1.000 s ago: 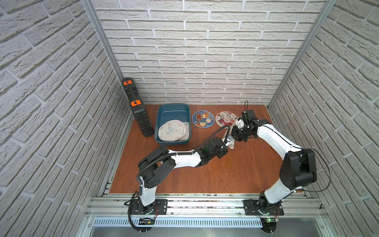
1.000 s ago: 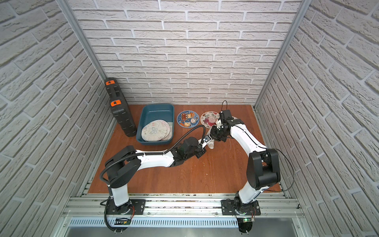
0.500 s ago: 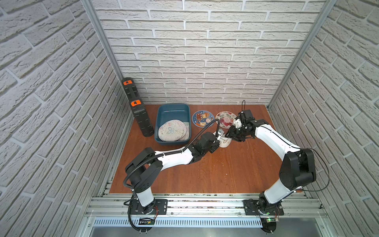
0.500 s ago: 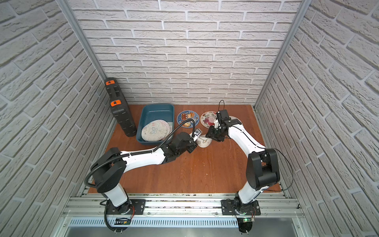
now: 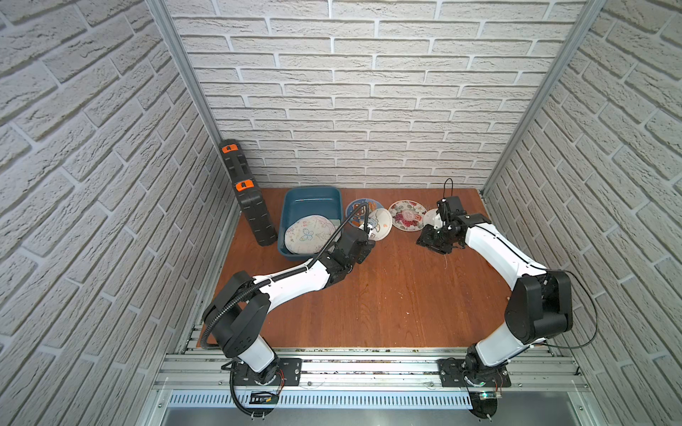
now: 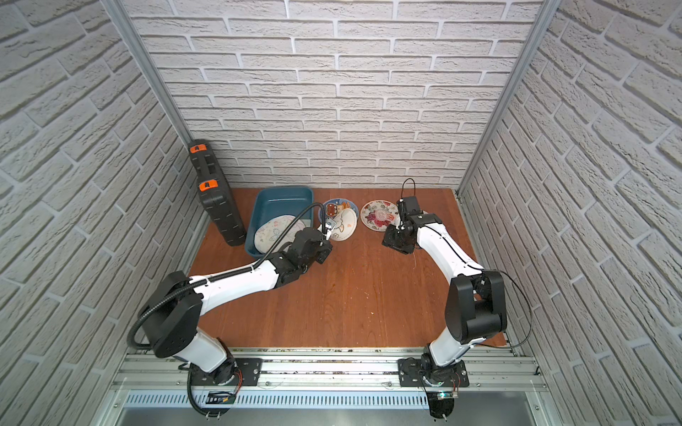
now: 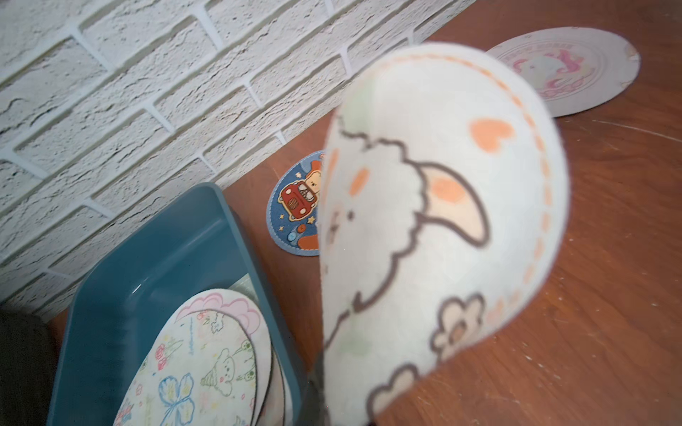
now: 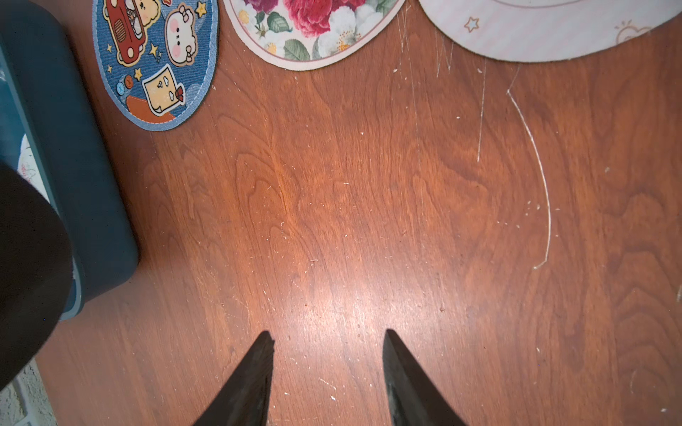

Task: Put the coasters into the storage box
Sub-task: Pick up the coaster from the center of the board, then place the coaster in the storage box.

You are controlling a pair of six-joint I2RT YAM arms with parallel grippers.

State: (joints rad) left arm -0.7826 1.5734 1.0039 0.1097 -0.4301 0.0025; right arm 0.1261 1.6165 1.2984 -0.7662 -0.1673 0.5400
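White brick walls point(image 5: 369, 110) enclose a scratched wooden table point(image 5: 387, 295); the box point(image 5: 312, 204) at the back holds stacked coasters point(image 5: 308, 234). The left gripper point(image 5: 365, 233) clamps a cream coaster point(image 7: 443, 221) beside the box's rim, and the right gripper point(image 8: 326, 335) hangs spread and empty over bare wood. The left wrist view shows the pink coaster point(image 7: 561, 70) mostly clear of the cream one, while in both top views the right arm point(image 5: 494, 247) half hides it.

No legible text anywhere, curved lettering on the pale unicorn coaster point(image 7: 564, 70) too blurred, faint script on the butterfly coaster point(image 7: 192, 369) unreadable

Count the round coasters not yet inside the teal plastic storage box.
4: cream sheep-print coaster held in the left gripper; blue car-print coaster, rose-print coaster and pale pink coaster flat on the wooden table. Arms may hide more.
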